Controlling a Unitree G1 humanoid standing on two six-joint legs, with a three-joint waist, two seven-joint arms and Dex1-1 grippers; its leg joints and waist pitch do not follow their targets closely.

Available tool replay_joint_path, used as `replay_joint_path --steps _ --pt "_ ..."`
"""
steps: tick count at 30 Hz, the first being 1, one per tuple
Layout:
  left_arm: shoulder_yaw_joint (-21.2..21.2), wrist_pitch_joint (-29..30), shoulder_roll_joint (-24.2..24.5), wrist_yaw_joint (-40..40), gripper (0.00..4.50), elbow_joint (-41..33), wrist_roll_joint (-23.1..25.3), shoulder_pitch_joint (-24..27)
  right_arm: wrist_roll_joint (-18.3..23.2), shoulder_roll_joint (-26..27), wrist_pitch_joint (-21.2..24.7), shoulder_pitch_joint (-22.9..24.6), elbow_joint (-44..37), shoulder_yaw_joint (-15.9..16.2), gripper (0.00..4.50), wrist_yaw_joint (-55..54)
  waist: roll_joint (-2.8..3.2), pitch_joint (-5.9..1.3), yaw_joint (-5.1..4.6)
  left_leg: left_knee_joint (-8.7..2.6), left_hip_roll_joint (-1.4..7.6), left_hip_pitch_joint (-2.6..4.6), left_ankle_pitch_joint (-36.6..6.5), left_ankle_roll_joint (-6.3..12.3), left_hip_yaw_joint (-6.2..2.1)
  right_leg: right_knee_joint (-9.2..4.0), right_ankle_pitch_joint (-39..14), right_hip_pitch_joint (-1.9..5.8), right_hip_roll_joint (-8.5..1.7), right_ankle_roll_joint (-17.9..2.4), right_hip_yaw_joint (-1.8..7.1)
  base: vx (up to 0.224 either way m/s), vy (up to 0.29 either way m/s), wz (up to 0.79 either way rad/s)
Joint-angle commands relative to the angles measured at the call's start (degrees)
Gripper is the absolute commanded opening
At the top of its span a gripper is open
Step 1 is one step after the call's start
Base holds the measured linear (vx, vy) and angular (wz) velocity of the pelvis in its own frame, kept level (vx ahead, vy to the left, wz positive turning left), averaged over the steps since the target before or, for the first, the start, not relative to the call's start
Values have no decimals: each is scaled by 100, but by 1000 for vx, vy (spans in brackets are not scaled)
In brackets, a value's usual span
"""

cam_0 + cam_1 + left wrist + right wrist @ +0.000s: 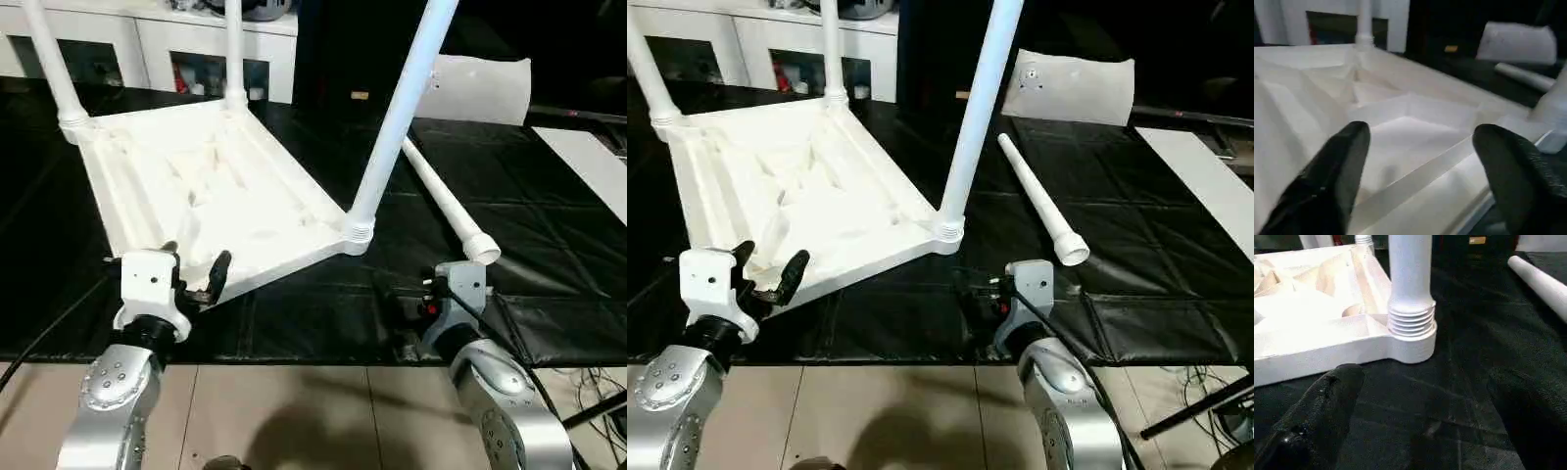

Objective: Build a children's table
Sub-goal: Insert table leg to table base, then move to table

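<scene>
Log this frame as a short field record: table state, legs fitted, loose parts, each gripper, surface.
table top: upside down, ribbed underside up, on black mat
legs fitted: three stand in corner sockets, nearest one
loose leg: one lying on the mat, right of the top
empty socket: near corner by left gripper
left gripper: open, at the top's near edge, holding nothing
right gripper: open, empty, facing the nearest fitted leg
background: whitish bag

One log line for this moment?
legs fitted: three | loose leg: lying on mat | tabletop: upside down | left gripper: open at tabletop edge | right gripper: open, empty
</scene>
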Motion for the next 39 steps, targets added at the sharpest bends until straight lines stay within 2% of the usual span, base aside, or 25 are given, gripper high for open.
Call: replay_joint_path --steps 1,6,13,14,15,16,17,18,19,20,21,22,23,24,25,26,27,28,30,31,33,34,36,37,39 --pt "-41 -3 8 -12 337 -102 -11 -33 4 -52 -17 -45 51 -126 450 -22 119 -217 5 -550 501 116 -1462 -256 -217 -430 -235 59 -520 -743 309 0 0 0" --pt "-107 121 -35 38 286 -305 -6 2 12 -75 -26 -74 79 -116 450 -11 118 -227 5 -523 511 128 -1118 -127 -193 -389 367 97 -518 -822 299 0 0 0" --pt "-260 173 76 63 284 -228 254 -101 -276 -202 -5 -170 81 42 450 -71 110 -199 1 -540 512 153 -1416 -220 -176 -442 -222 77 -513 -738 314 0 0 0" --pt "-276 195 24 138 284 -197 294 -118 -309 -216 13 -210 94 5 450 -128 49 -173 53 -640 319 -161 -1388 154 -391 -430 -176 302 -573 -740 46 0 0 0" --pt "-283 191 10 148 284 -191 302 -121 -321 -227 16 -222 99 -2 450 -136 206 -221 32 -641 258 -81 -1564 463 -520 -477 -416 290 -486 -747 -178 -16 -11 43" --pt "-299 228 3 162 284 -192 316 -122 -316 -241 17 -235 107 -23 450 -134 193 -209 -44 -594 293 -28 -1634 582 -639 -458 -384 218 -479 -900 -211 -16 -11 43" --pt "-308 338 -5 203 284 -195 336 -119 -259 -225 26 -242 109 -73 450 -129 259 -211 -166 -671 384 -65 -1872 698 -933 -319 -399 313 -325 -1125 -316 4 -29 61" --pt "-319 428 -25 252 284 -187 360 -116 -133 -178 67 -241 97 -156 450 -114 362 -193 -285 -803 601 104 -2426 661 -1271 -64 -694 214 -113 -1201 -348 -12 -68 46" --pt "-283 450 -115 306 284 -158 292 -102 -31 -151 110 -236 60 -232 450 -106 396 -172 -347 -849 1025 346 -2792 556 -1298 131 -943 2 -103 -1102 -183 -12 -68 46" --pt "-283 450 -115 306 284 -158 292 -102 -31 -151 110 -236 60 -232 450 -106 355 -150 -324 -879 1078 328 -2842 561 -1272 268 -836 -35 -115 -956 -125 5 -110 40" --pt "-254 483 -184 370 284 -134 243 -93 -16 -180 148 -226 18 -249 450 -93 314 -102 -242 -1012 975 191 -3059 512 -1075 327 -689 -19 -96 -678 -38 2 -170 29" --pt "-256 490 -184 376 284 -134 246 -94 -16 -184 150 -225 16 -248 450 -92 248 -111 -236 -973 860 154 -3074 575 -1000 211 -622 14 -173 -629 69 2 -170 29" --pt "-295 472 -139 391 284 -120 322 -120 -6 -214 192 -203 -27 -235 450 -83 30 -114 -184 -541 381 7 -2625 514 -683 -490 -816 11 -583 -997 363 -24 -196 14" --pt "-313 428 -118 377 284 -112 368 -142 -6 -212 214 -191 -48 -235 450 -79 -92 -109 57 106 11 3 -1203 292 -284 -864 -2374 79 -973 -715 479 -10 -179 -6" --pt "-345 406 -85 384 284 -97 455 -161 -5 -215 238 -168 -81 -230 450 -71 -201 -129 178 84 97 -122 -257 164 -267 -839 -3183 176 -925 259 593 -10 -179 -6" --pt "-364 372 -71 342 284 -87 454 -178 -1 -216 253 -150 -108 -227 450 -70 -174 -134 223 19 142 -119 -156 83 -263 -797 -3359 157 -864 562 587 -6 -143 -10" --pt "-397 329 -47 221 284 -102 386 -190 19 -204 276 -112 -154 -222 450 -77 -99 -155 252 -190 269 -67 -257 -82 -248 -667 -2846 147 -701 586 497 -18 -97 -1" --pt "-415 295 -33 176 284 -116 373 -190 23 -193 284 -92 -178 -214 450 -83 -49 -157 235 -350 322 26 -509 -164 -222 -596 -2170 99 -499 402 312 -18 -97 -1" --pt "-438 303 -27 167 284 -158 389 -176 43 -181 299 -48 -230 -193 450 -93 35 -170 192 -441 423 86 -1141 -282 -218 -527 -1882 98 -430 69 257 -5 -28 0" --pt "-436 317 -40 177 284 -173 384 -163 51 -176 304 -25 -252 -172 450 -91 48 -165 169 -496 485 155 -1715 -350 -242 -523 -2044 137 -404 -102 240 0 0 0" --pt "-439 334 -59 173 284 -212 383 -120 69 -173 309 20 -293 -138 450 -84 40 -129 139 -550 475 238 -2456 -288 -222 -643 -2631 232 -364 -306 201 0 0 0" --pt "-446 328 -59 165 284 -233 380 -92 78 -180 315 33 -305 -133 450 -85 43 -69 127 -547 450 374 -2883 -245 -187 -767 -3196 226 -355 -418 162 0 0 0" --pt "-464 318 -46 165 284 -259 378 -53 84 -179 335 47 -322 -143 450 -79 64 -25 130 -546 418 472 -3085 -222 -159 -917 -3744 329 -363 -461 119 70 60 -4" --pt "-473 315 -37 166 284 -269 379 -38 85 -174 346 53 -330 -151 450 -73 86 -19 138 -606 445 483 -2971 -182 -168 -935 -3558 430 -354 -489 120 88 66 -6" --pt "-493 315 -15 139 284 -290 372 -10 86 -165 351 55 -331 -158 450 -64 92 -124 126 -665 482 538 -2608 -40 -171 -857 -2725 562 -311 -644 133 119 71 -2"
